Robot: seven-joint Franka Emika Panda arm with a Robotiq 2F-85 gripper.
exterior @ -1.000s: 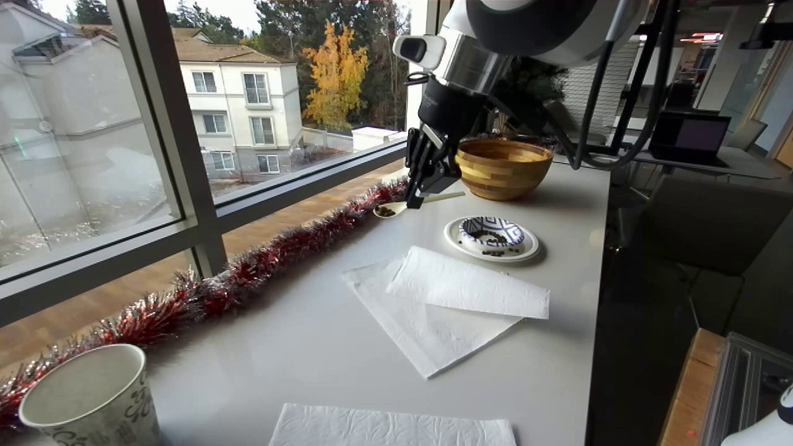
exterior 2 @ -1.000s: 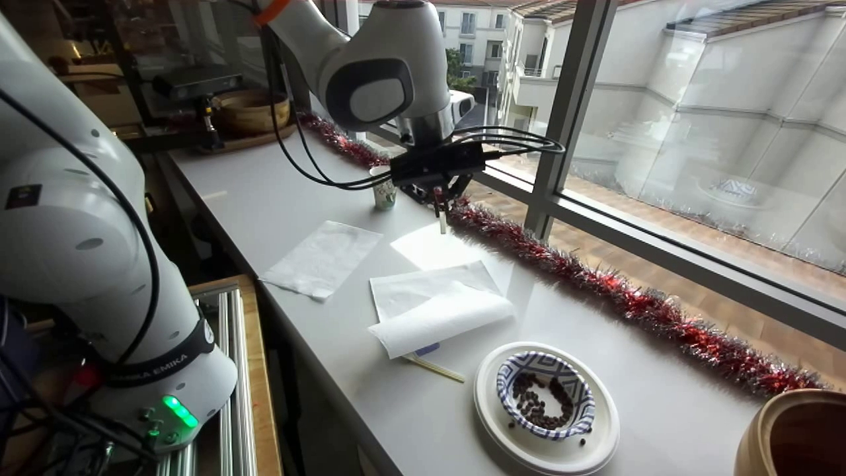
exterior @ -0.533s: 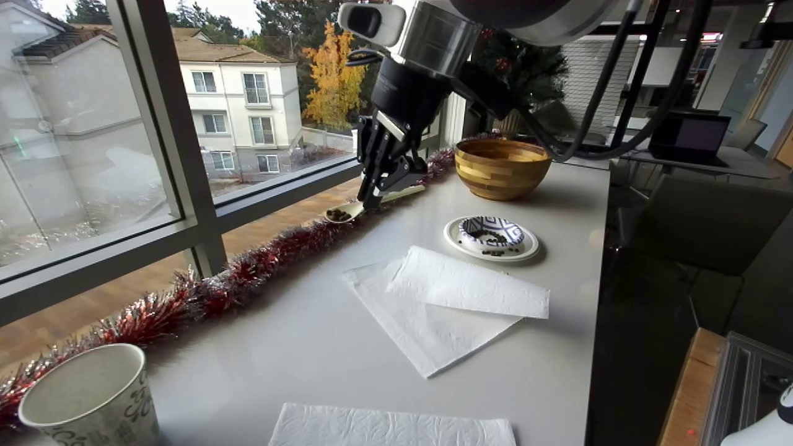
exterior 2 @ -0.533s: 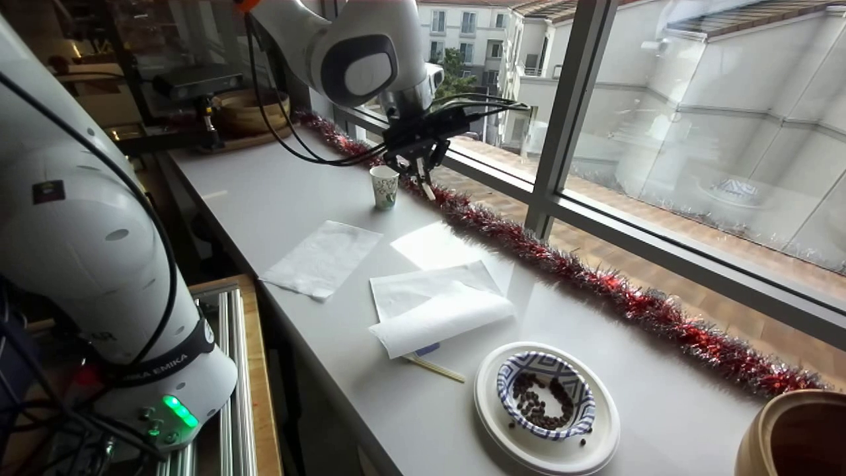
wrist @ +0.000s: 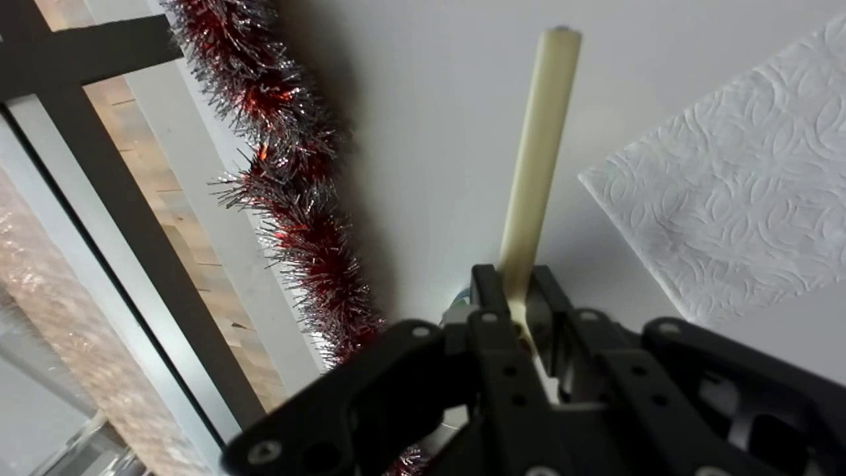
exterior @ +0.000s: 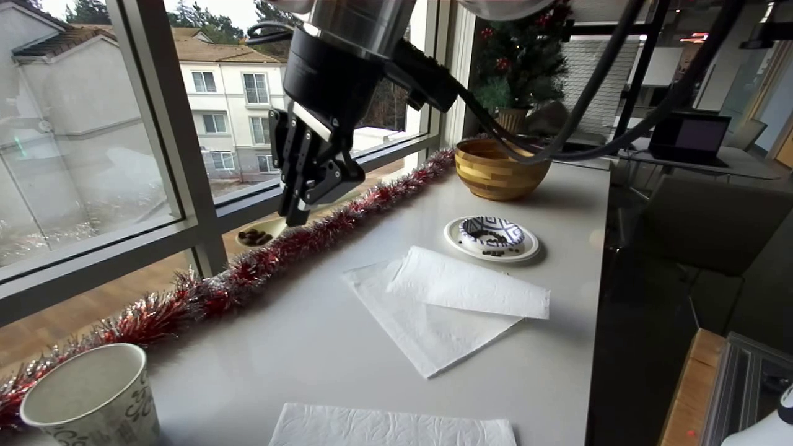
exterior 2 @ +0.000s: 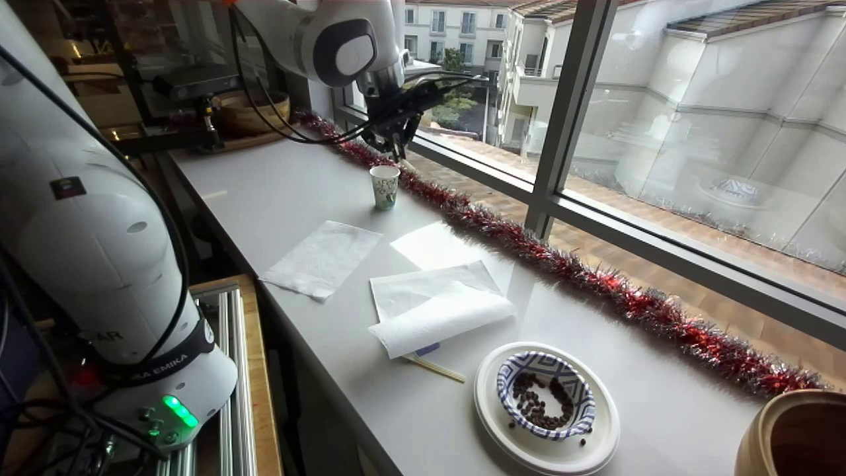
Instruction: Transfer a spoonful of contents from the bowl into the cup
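Observation:
My gripper [exterior: 296, 214] is shut on a pale spoon [exterior: 277, 228], whose head holds several brown beans [exterior: 253, 236]. The spoon is above the tinsel by the window. In the wrist view the handle [wrist: 540, 152] sticks out beyond the fingertips, and the spoon head is mostly hidden by the gripper [wrist: 510, 287]. The patterned paper cup [exterior: 133, 402] stands upright on the table; in an exterior view the cup [exterior 2: 384, 192] is just below and in front of the gripper [exterior 2: 398, 153]. The blue-and-white bowl [exterior 2: 546, 360] with beans sits on a white plate [exterior 2: 486, 410].
A red and silver tinsel garland [exterior 2: 529, 241] runs along the window frame [exterior 2: 552, 158]. Paper towels [exterior: 474, 288] lie mid-table, with a yellowish stick [exterior 2: 437, 368] poking out from under them. A wooden bowl [exterior: 502, 173] stands beyond the plate.
My gripper has carried the spoon along the window, away from the bowl and toward the cup. The beans stay in the spoon. Cup, bowl and towels have not moved.

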